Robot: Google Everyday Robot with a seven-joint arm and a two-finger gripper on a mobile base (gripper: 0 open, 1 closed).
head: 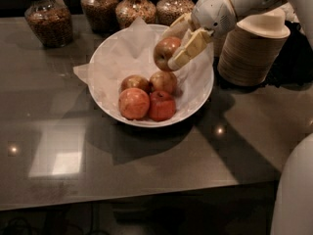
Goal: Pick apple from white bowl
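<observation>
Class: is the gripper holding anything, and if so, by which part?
Yes. The gripper, above the white bowl, holds the apple by two opposite sides: one finger over its top, the other along its lower right.

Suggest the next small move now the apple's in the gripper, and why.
Probably a short straight lift. The gripper is shut on the apple, which hangs over the white bowl, just above the four other apples. Rising first should clear them and the rim before any sideways travel; the stacked paper bowls stand close beside the arm.
</observation>
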